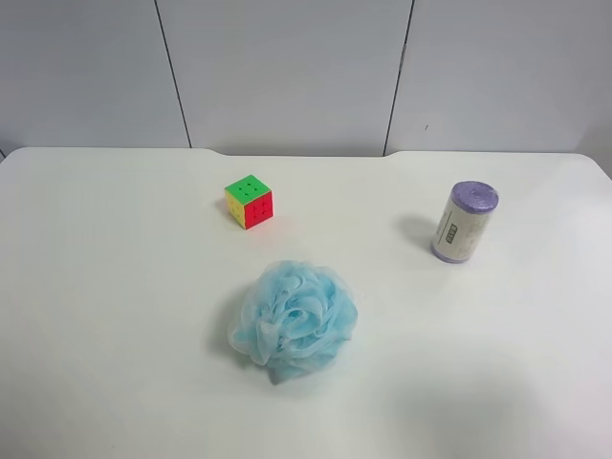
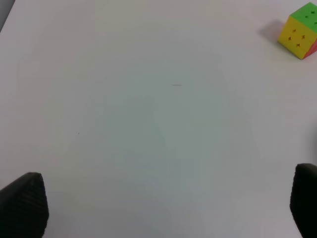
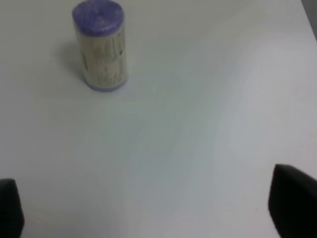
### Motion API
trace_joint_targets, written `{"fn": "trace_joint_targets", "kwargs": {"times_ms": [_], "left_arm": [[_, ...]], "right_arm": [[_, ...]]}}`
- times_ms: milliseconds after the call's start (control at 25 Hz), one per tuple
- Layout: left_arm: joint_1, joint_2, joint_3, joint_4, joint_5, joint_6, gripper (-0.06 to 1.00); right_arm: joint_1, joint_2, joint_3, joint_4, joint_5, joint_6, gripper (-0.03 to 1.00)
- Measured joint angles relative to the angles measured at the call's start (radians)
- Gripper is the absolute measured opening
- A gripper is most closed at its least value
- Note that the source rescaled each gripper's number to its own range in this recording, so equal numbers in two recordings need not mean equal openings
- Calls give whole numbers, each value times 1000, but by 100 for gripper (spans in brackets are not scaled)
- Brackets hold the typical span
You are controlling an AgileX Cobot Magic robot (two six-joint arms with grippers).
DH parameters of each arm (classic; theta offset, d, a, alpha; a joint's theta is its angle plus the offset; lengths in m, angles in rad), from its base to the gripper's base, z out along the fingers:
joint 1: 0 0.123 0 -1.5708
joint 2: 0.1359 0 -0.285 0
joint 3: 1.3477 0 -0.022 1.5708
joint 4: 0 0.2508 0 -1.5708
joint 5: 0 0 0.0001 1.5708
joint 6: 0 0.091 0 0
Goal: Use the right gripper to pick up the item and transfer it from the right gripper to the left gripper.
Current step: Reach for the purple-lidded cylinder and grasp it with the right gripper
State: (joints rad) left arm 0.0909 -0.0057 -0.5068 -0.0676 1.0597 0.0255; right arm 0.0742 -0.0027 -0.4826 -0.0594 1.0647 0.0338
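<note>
Right claw (image 3: 151,203): prongs spread wide at either edge of the right wrist view, gripping nothing and touching nothing; bare white counter (image 1: 115,287) lies between them.
Roll (image 1: 465,222): lilac ends, white printed label; stands upright on the counter ahead of the right claw and well apart from it, toward the exterior high view's right.
Left claw (image 2: 163,201): prongs equally wide apart, holding nothing.
Puzzle cube (image 1: 249,201): near the counter's far edge, well clear of the left claw.
Light-blue mesh bath pouf (image 1: 294,320): mid-counter, apart from roll and cube.
</note>
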Motion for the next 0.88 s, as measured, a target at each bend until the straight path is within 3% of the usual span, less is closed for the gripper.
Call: {"fn": "trace_joint_targets", "kwargs": {"times_ms": [880], "left_arm": [[0, 0, 0, 0, 0, 0, 100]], "right_arm": [[0, 0, 0, 1, 0, 1, 100]]}}
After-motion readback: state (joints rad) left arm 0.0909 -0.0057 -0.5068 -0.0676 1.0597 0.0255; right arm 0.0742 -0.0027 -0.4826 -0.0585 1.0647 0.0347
